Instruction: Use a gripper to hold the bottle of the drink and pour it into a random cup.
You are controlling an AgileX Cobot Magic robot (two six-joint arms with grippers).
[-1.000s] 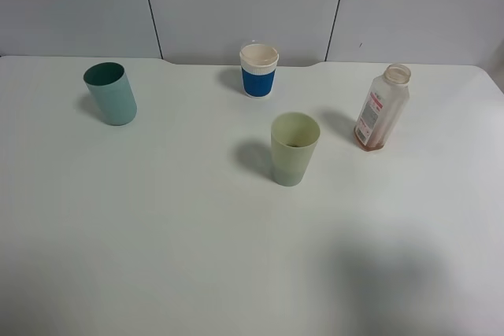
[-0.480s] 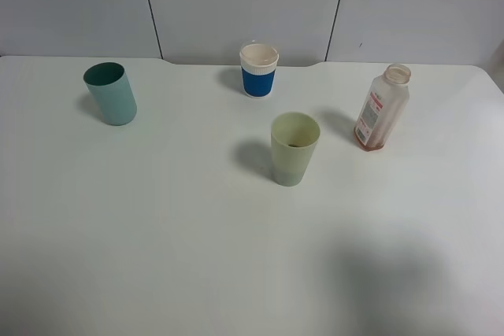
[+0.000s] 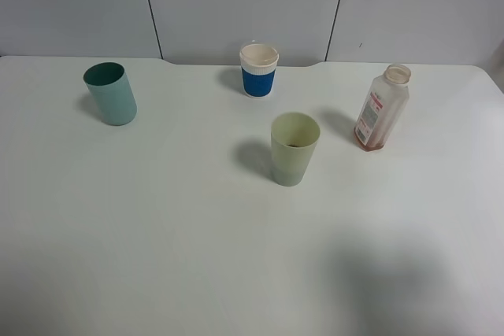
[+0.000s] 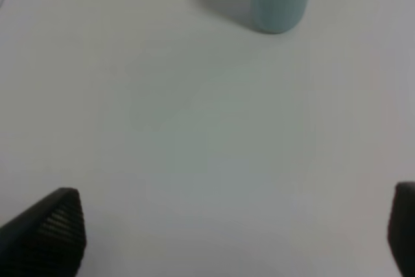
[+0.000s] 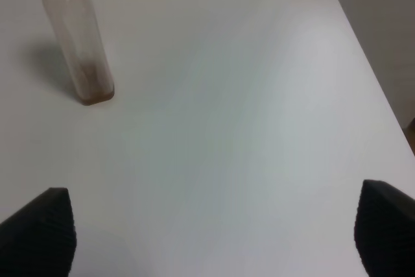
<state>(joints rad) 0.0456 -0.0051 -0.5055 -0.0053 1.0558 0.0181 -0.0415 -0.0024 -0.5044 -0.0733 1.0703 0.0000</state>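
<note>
Right black gripper [image 5: 211, 231] sitting wide open, empty; small translucent capless plastic bottle [image 5: 72, 37] with brown dregs standing upright, well apart ahead.

The desk [image 3: 157, 234] carries three cups: one teal-green [image 3: 111, 94], one white with a blue band [image 3: 259, 70], one pale yellow-green [image 3: 294, 148]. One bottle [image 3: 382, 107] stands there too.
</note>
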